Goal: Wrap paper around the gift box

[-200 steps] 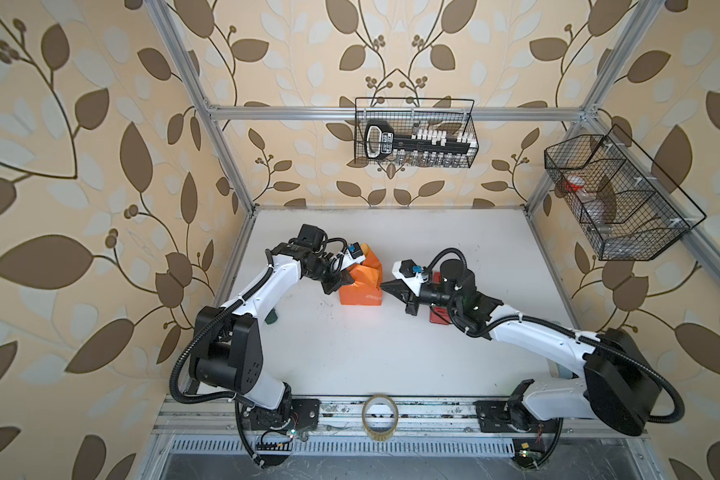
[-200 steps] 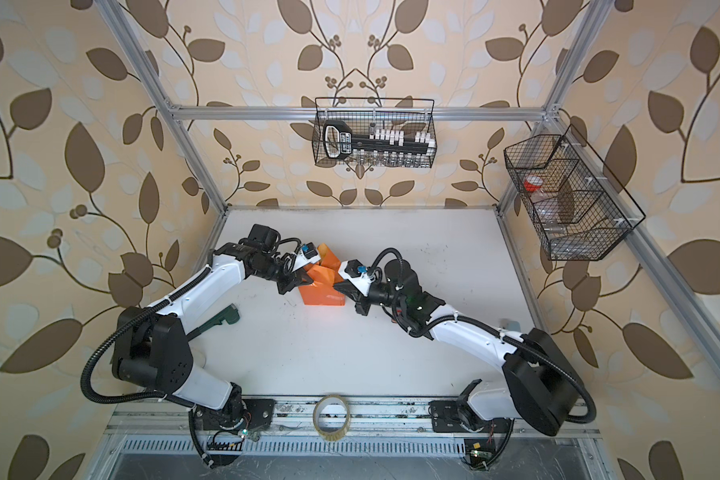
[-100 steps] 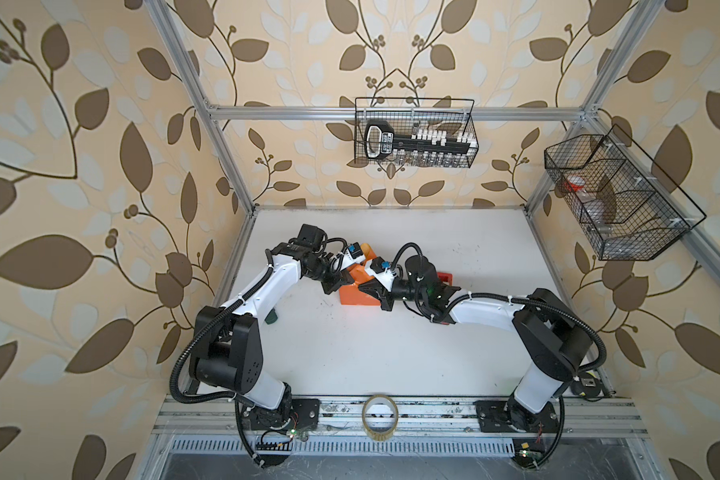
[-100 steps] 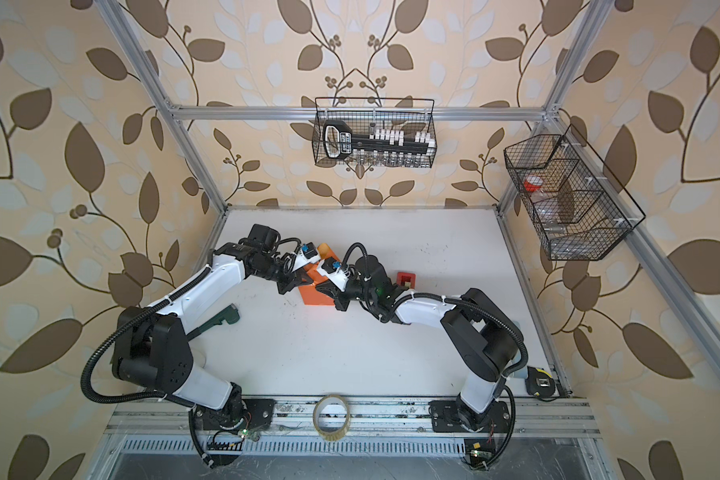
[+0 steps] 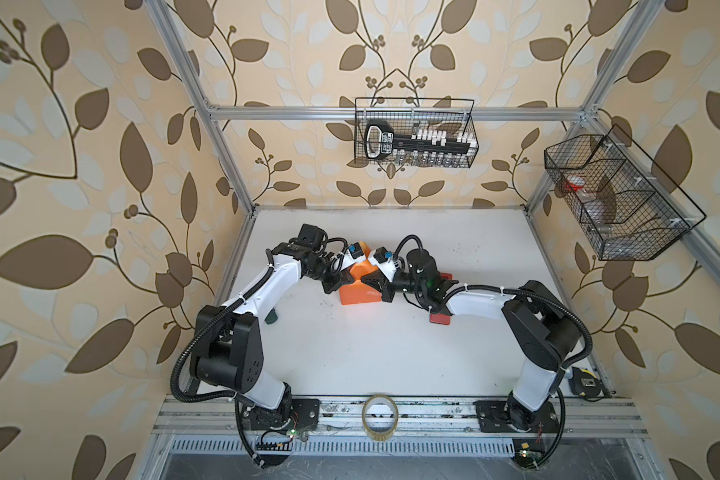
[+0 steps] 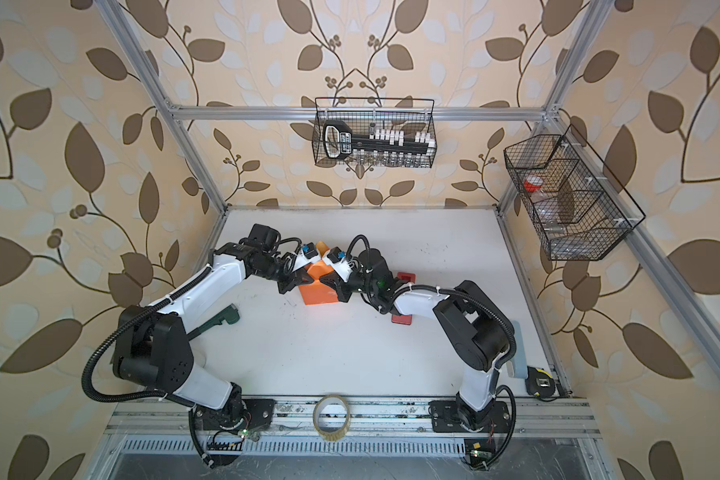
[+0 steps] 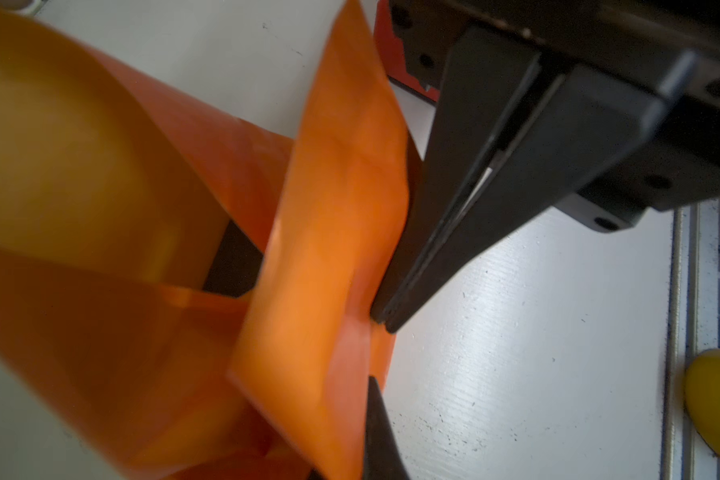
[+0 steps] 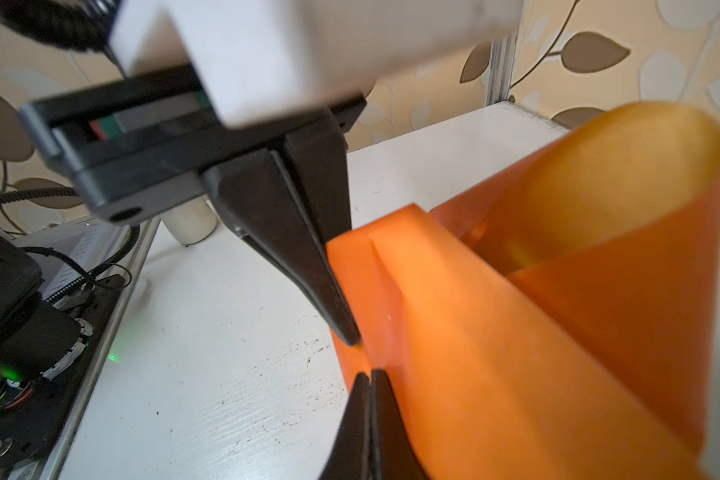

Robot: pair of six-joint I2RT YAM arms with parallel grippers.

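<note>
A white table (image 5: 350, 353) is enclosed by leaf-patterned walls. A wire basket (image 5: 414, 139) is hung on the back wall and a second basket (image 5: 616, 199) on the right wall.

The paper (image 5: 358, 291) is seen folded into an orange bundle left of the table's middle, towards the back. Its long axis is laid roughly front to back. At the far end a loose flap is curled upward, and its yellow-tan face (image 8: 624, 178) is shown there. The box is hidden by the folds.

The left gripper (image 5: 334, 286) and the right gripper (image 5: 378, 286) are met at the bundle's near side. The fingers (image 8: 329, 291) of the left one are closed on the paper, and so are the right one's (image 7: 454, 232). Both tips are set against the orange fold, and paper is pinched between the fingers of each.

A red dispenser (image 5: 440, 318) is lying just right of the bundle, under the right arm. Bare table is left in front of the bundle up to the rail, where a tape roll (image 5: 380, 417) is standing. A tape measure (image 5: 585, 382) is kept at the front right corner.
</note>
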